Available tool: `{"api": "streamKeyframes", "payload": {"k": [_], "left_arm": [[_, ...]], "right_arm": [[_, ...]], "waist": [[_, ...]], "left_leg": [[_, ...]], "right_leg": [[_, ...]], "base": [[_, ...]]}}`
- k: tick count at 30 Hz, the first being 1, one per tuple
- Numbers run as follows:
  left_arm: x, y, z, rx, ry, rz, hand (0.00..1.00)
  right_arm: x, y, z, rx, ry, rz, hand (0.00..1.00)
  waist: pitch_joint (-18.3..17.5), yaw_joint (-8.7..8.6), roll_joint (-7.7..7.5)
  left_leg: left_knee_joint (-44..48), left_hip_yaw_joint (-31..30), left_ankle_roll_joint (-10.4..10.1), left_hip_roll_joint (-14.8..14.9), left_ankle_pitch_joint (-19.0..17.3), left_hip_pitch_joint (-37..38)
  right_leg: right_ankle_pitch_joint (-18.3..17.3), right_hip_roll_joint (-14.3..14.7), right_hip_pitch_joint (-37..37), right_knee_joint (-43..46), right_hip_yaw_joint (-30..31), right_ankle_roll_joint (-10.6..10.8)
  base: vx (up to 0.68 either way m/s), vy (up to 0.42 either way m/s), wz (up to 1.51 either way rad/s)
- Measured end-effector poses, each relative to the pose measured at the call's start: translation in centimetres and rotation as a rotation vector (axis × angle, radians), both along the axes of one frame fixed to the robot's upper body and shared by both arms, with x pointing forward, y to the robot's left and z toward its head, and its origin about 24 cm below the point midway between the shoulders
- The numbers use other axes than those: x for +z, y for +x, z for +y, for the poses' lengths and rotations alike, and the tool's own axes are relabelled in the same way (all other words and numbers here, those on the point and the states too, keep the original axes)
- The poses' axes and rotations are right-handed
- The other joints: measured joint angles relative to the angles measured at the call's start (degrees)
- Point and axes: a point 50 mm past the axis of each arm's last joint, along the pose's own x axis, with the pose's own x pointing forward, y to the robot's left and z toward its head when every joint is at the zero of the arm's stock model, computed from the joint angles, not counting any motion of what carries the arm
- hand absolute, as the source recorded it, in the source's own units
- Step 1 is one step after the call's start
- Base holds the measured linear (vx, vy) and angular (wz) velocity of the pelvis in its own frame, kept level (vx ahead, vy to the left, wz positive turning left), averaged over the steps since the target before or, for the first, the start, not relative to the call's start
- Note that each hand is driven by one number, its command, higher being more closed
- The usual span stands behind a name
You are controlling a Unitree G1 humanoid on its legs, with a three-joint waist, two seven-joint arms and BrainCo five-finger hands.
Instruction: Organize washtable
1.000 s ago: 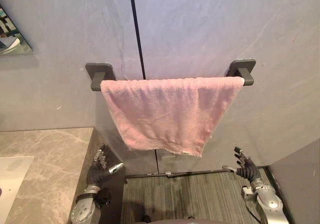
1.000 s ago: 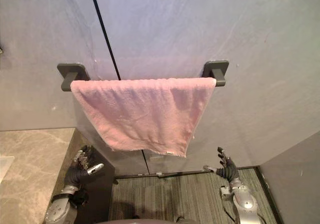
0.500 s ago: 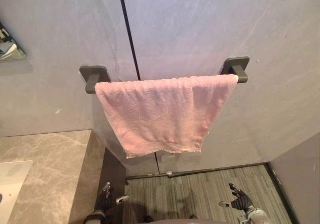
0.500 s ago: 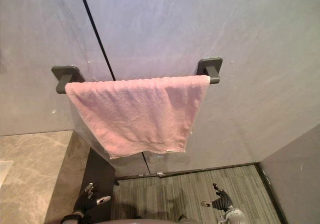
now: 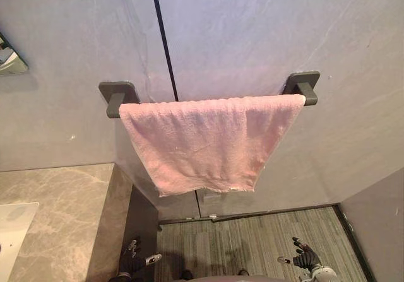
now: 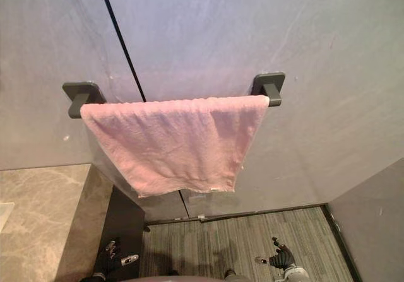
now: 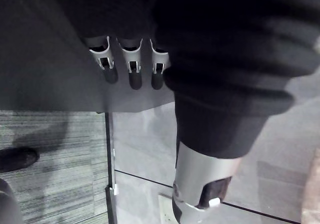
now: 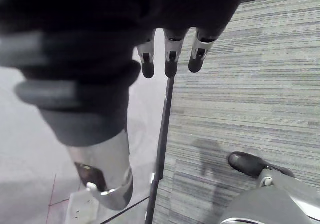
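Note:
A pink towel (image 5: 205,140) hangs spread over a dark grey wall rail (image 5: 302,86), its lower edge nearly level. Far below it, near the floor, my left hand (image 5: 134,262) hangs beside the dark side of the counter with fingers relaxed and nothing in them. My right hand (image 5: 304,257) hangs low on the right above the floor, fingers spread and empty. In the left wrist view the fingers (image 7: 131,62) are straight, and in the right wrist view the fingers (image 8: 170,53) are straight too.
A beige marble counter (image 5: 60,212) lies at the lower left with the rim of a white basin (image 5: 14,222) at its edge. A mirror corner (image 5: 9,58) shows on the grey wall. Striped grey carpet (image 5: 246,244) covers the floor below the towel.
Both hands have dropped from just under the towel down towards the floor. The view has shifted slightly; the towel stays draped on the rail.

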Motion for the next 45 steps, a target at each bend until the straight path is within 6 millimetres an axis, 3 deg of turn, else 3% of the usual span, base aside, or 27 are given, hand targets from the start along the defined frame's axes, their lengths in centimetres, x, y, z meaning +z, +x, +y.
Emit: {"api": "streamKeyframes", "payload": {"k": [3,6,7,8,9,10,12,14,16,18,19,20,21,22,23,26,27,28,30,31,32,33,34,35,38,45], "left_arm": [[0.2,0.7,0.2,0.008,0.012,-0.019,0.0],[1.0,3.0,0.3,-0.006,0.027,-0.085,0.0],[1.4,3.8,0.1,-0.019,0.027,-0.113,0.0],[1.6,4.3,0.0,-0.024,0.027,-0.135,0.0],[2.3,5.1,0.0,-0.03,0.036,-0.174,0.0],[2.5,5.5,-0.1,-0.034,0.04,-0.191,0.0],[2.8,5.9,0.1,-0.032,0.053,-0.208,0.0],[3.0,6.1,0.2,-0.021,0.052,-0.218,0.0],[2.7,5.8,-0.4,0.022,0.026,-0.218,0.0],[2.4,5.7,-1.4,0.049,-0.019,-0.22,0.0],[2.3,5.9,-1.9,0.051,-0.036,-0.223,0.0],[2.3,6.0,-3.0,0.044,-0.072,-0.23,0.0],[2.3,6.0,-3.4,0.043,-0.085,-0.233,0.0],[2.3,6.0,-3.5,0.039,-0.087,-0.236,0.0],[2.3,6.0,-3.5,0.039,-0.089,-0.237,0.0],[2.2,5.6,-4.1,0.02,-0.105,-0.225,0.0],[2.1,5.3,-4.4,0.014,-0.111,-0.217,0.0],[2.0,5.1,-4.4,0.009,-0.115,-0.212,0.0],[2.2,5.8,-4.4,0.002,-0.114,-0.229,0.0],[2.6,6.6,-4.6,-0.008,-0.116,-0.253,0.0],[2.7,7.0,-4.7,-0.014,-0.117,-0.263,0.0],[3.0,7.2,-4.6,-0.021,-0.114,-0.275,0.0],[3.0,7.2,-4.3,-0.028,-0.102,-0.27,0.0],[2.9,7.1,-4.3,-0.031,-0.099,-0.265,0.0],[2.6,6.6,-4.2,-0.036,-0.095,-0.233,0.0],[1.1,4.3,-3.3,-0.008,-0.077,-0.125,0.0]], "right_arm": [[0.4,2.0,0.8,0.009,0.018,-0.051,0.0],[0.3,2.6,1.9,0.033,0.043,-0.061,0.0],[0.3,2.6,2.0,0.036,0.043,-0.065,0.0],[0.4,2.6,2.0,0.04,0.041,-0.067,0.0],[0.2,2.3,2.3,0.054,0.048,-0.056,0.0],[0.0,1.9,2.6,0.056,0.055,-0.046,0.0],[0.0,2.0,2.9,0.051,0.073,-0.05,0.0],[0.6,3.4,2.9,0.05,0.073,-0.095,0.0],[1.8,5.7,2.5,0.063,0.058,-0.168,0.0],[2.8,7.1,2.2,0.063,0.059,-0.226,0.0],[3.1,7.4,2.0,0.067,0.052,-0.241,0.0],[3.3,7.4,1.5,0.072,0.033,-0.245,0.0],[3.1,6.9,1.1,0.062,0.023,-0.231,0.0],[3.0,6.8,1.1,0.058,0.02,-0.228,0.0],[3.0,6.6,1.1,0.051,0.021,-0.226,0.0],[3.3,6.8,0.4,-0.002,0.009,-0.25,0.0],[3.4,6.7,0.0,-0.017,0.004,-0.255,0.0],[3.7,6.7,-0.3,-0.031,0.0,-0.266,0.0],[3.5,6.2,-0.4,-0.047,0.001,-0.261,0.0],[3.4,5.9,-0.5,-0.055,0.001,-0.252,0.0],[3.4,5.8,-0.6,-0.061,0.003,-0.25,0.0],[3.3,5.7,-0.4,-0.087,0.015,-0.255,0.0],[2.9,5.4,0.1,-0.107,0.035,-0.248,0.0],[2.9,5.4,0.2,-0.107,0.04,-0.248,0.0],[2.8,5.5,0.5,-0.115,0.049,-0.253,0.0],[2.2,5.5,1.8,-0.108,0.083,-0.224,0.0]], "waist": [[1.15,0.1,-0.53],[3.07,0.23,-2.44],[3.0,0.29,-2.46],[3.19,0.36,-2.01],[3.37,0.43,-1.92],[3.41,0.69,-1.72],[2.47,1.61,-2.86],[1.7,3.07,-4.34],[2.43,3.78,-3.26],[3.05,6.06,-1.97],[3.51,6.07,-0.76],[4.26,5.63,2.09],[4.61,5.68,3.35],[5.16,5.61,3.92],[6.26,4.29,2.58],[7.04,3.77,1.28],[6.93,3.21,1.37],[6.48,2.63,2.09],[5.85,2.1,3.09],[5.38,0.8,3.83],[5.0,0.15,4.33],[4.75,-0.61,4.15],[4.07,-0.57,2.54],[3.57,-0.46,2.29],[2.97,-0.37,2.98],[2.71,-0.08,2.71]], "left_leg": [[1.58,2.32,0.18,0.35,-0.16,-2.88],[9.06,2.16,0.59,1.01,-2.63,-8.56],[11.29,1.79,1.07,1.53,-3.17,-10.76],[11.82,1.39,1.32,2.24,-3.45,-11.47],[13.92,-0.53,1.1,2.14,-3.81,-12.98],[15.69,-2.71,0.93,2.07,-3.97,-14.42],[18.41,-5.16,0.17,1.76,-3.47,-17.93],[21.31,-6.82,-1.31,1.84,-2.45,-22.79],[18.86,-8.36,-2.95,2.85,1.89,-24.92],[15.12,-8.83,-4.2,4.45,5.86,-25.05],[13.97,-9.82,-4.47,5.18,7.24,-25.14],[11.28,-11.5,-4.05,7.13,10.69,-25.18],[8.98,-10.62,-2.72,8.66,11.41,-24.68],[7.94,-9.12,-1.87,9.72,9.65,-24.0],[6.34,-5.05,-1.05,10.06,3.75,-23.3],[17.21,-2.03,-1.63,7.51,3.88,-23.76],[25.22,-1.5,-2.24,6.11,2.96,-23.18],[30.9,0.16,-2.59,5.84,-2.03,-21.27],[32.35,3.51,-1.65,6.56,-7.0,-16.89],[29.82,5.01,-1.89,6.85,-7.63,-15.11],[27.22,5.41,-2.04,6.42,-7.43,-14.44],[18.76,5.08,-2.81,4.95,-6.01,-10.99],[11.67,4.44,-2.8,2.73,-1.16,-8.71],[8.51,4.17,-2.76,2.18,0.63,-7.85],[-1.5,2.86,-1.58,0.78,6.2,-4.78],[-1.69,3.56,-0.86,-0.43,6.55,-4.57]], "right_leg": [[-0.83,0.16,-5.27,5.08,2.17,0.15],[-2.59,-0.61,-10.66,12.24,3.87,0.91],[-2.26,-0.45,-11.07,12.3,4.62,1.55],[-3.81,-0.28,-11.34,14.58,5.02,2.18],[-8.74,-0.89,-13.17,26.39,6.48,2.12],[-10.62,-1.41,-12.52,32.69,7.29,3.33],[-11.98,-2.92,-10.93,36.94,9.38,5.41],[-14.38,-3.37,-8.96,34.38,12.62,6.55],[-18.8,-1.43,-7.81,28.74,12.82,3.14],[-21.55,0.07,-6.67,24.08,11.24,0.38],[-21.54,1.22,-6.48,23.24,10.34,-0.66],[-20.08,4.05,-5.61,22.34,6.88,-2.23],[-19.24,5.89,-5.11,22.15,4.44,-3.6],[-18.79,6.62,-4.73,21.99,2.95,-4.35],[-17.78,5.68,-3.66,20.92,-0.46,-5.11],[-16.09,2.5,-4.7,20.33,-3.68,-7.01],[-15.21,1.28,-5.24,20.06,-4.99,-6.96],[-14.16,0.83,-5.77,19.52,-6.74,-7.07],[-13.69,0.06,-5.92,19.86,-9.92,-6.94],[-13.69,-0.73,-5.7,20.81,-13.38,-6.94],[-13.64,-1.06,-5.58,21.02,-14.91,-6.84],[-13.12,-1.38,-4.6,20.03,-16.83,-5.89],[-12.23,-2.47,-4.1,18.08,-17.76,-4.56],[-11.77,-2.56,-4.1,17.01,-18.24,-4.4],[-9.29,-2.58,-3.44,13.77,-20.63,-3.33],[-5.33,-2.7,-1.72,9.16,-19.43,-1.07]], "base": [[-0.05,-0.005,-0.4],[-0.1,-0.013,0.01],[-0.11,0.02,0.23],[-0.07,0.01,0.49],[-0.05,-0.053,0.74],[-0.02,-0.096,0.85],[-0.05,-0.187,0.7],[-0.18,-0.288,0.54],[-0.3,-0.332,0.4],[-0.29,-0.253,0.13],[-0.41,-0.329,0.65],[-0.4,-0.304,0.92],[-0.39,-0.288,1.01],[-0.27,-0.203,1.15],[-0.2,-0.142,1.17],[-0.21,-0.093,0.74],[-0.18,-0.014,0.65],[-0.18,0.006,0.59],[-0.16,0.071,0.9],[-0.17,0.092,1.24],[-0.16,0.094,1.29],[-0.15,0.095,0.96],[-0.14,0.086,0.76],[-0.15,0.059,0.54],[-0.17,0.079,0.37],[-0.1,0.102,-0.05]]}}
